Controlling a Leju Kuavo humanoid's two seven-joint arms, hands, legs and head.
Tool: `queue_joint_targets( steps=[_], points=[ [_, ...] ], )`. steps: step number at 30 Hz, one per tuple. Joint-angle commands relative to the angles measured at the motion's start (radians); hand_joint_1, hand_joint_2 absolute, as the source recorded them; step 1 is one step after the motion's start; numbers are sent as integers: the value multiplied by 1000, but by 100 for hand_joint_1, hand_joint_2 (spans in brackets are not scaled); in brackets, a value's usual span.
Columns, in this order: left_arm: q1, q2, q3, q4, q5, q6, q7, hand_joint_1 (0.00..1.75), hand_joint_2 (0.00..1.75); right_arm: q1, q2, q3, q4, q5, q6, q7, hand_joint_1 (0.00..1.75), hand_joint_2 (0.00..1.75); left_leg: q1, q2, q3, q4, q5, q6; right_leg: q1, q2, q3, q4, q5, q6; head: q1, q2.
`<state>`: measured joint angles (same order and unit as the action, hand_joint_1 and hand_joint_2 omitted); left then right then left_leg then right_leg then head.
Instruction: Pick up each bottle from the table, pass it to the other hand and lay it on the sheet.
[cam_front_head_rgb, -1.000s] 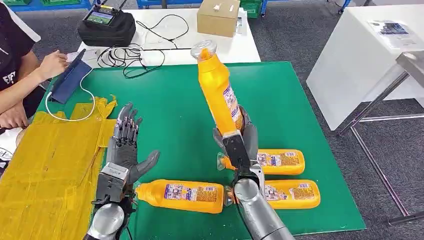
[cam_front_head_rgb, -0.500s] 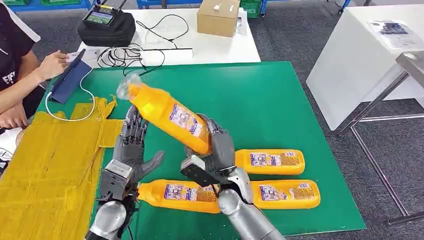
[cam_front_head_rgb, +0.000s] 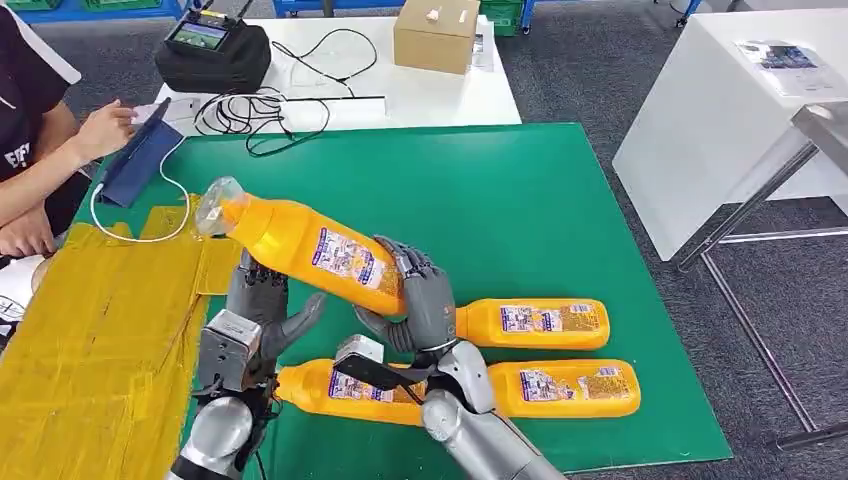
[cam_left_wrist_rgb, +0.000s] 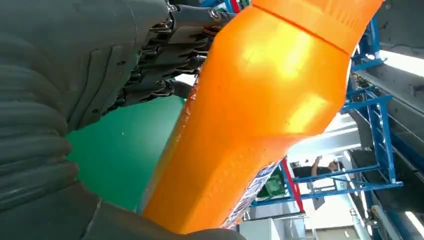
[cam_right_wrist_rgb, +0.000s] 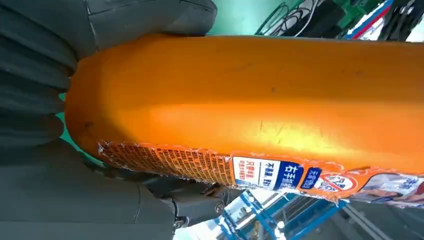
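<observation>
Green mat (cam_front_head_rgb: 560, 200), centre frame — orange bottle (cam_front_head_rgb: 310, 250) gripped at its base by right hand (cam_front_head_rgb: 420, 300), tilted upper-left over spread, empty left hand (cam_front_head_rgb: 262, 305). Best released only once left fingers wrap firmly.

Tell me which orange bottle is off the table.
The tilted bottle gripped at its base by the right robot hand, cap pointing toward the yellow sheet. The other three bottles lie flat on the green mat.

One orange bottle (cam_front_head_rgb: 305, 245) with a clear cap is tilting in the air above the green mat. Three more orange bottles (cam_front_head_rgb: 535, 325) (cam_front_head_rgb: 570, 388) (cam_front_head_rgb: 350, 385) are lying flat. The yellow sheet (cam_front_head_rgb: 90, 340) is lying nearby.
</observation>
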<state>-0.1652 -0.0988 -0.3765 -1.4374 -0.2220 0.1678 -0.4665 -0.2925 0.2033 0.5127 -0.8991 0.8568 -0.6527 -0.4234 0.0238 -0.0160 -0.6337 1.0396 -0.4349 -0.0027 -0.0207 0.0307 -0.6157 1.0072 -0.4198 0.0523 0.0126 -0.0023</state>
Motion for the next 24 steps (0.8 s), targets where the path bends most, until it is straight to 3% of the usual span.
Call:
queue_joint_targets(
  steps=[1, 3, 4, 5, 6, 24],
  points=[
    [-55, 25, -33, 78, 12, -28, 3, 0, 175, -54, -19, 66, 81, 14, -8, -7, 175, 175, 0, 0, 5, -2, -1, 2, 1, -3, 5, -2, -1, -2, 0, 0],
    [-58, 26, -31, 81, 28, -42, 4, 0, 175, -57, -18, 72, 83, 16, -14, -10, 175, 175, 0, 1, 5, -2, -1, 2, 1, -3, 5, -2, -1, -2, 0, 0],
    [-60, 26, -28, 84, 34, -46, 5, 12, 175, -58, -17, 75, 85, 16, -14, -11, 175, 175, 0, 0, 3, -1, 0, 1, 0, -3, 3, -1, 0, -2, 0, 0],
    [-62, 21, -20, 88, 46, -47, 4, 161, 175, -61, -16, 78, 89, 16, -16, -10, 175, 175, 0, 0, 5, -2, -1, 2, 1, -4, 6, -2, -1, -3, 0, 0],
    [-62, 16, -12, 87, 49, -35, -2, 175, 175, -62, -16, 80, 92, 15, -18, -9, 175, 175, 0, 0, 3, -1, 0, 1, 0, -3, 3, -1, -1, -2, 0, 0],
    [-73, -5, 37, 55, 143, 22, -21, 175, 175, -55, -18, 107, 80, -8, -44, -35, 175, 175, 0, 0, 4, -1, 0, 1, 1, -4, 4, -1, -1, -2, 0, 0]
  ],
)
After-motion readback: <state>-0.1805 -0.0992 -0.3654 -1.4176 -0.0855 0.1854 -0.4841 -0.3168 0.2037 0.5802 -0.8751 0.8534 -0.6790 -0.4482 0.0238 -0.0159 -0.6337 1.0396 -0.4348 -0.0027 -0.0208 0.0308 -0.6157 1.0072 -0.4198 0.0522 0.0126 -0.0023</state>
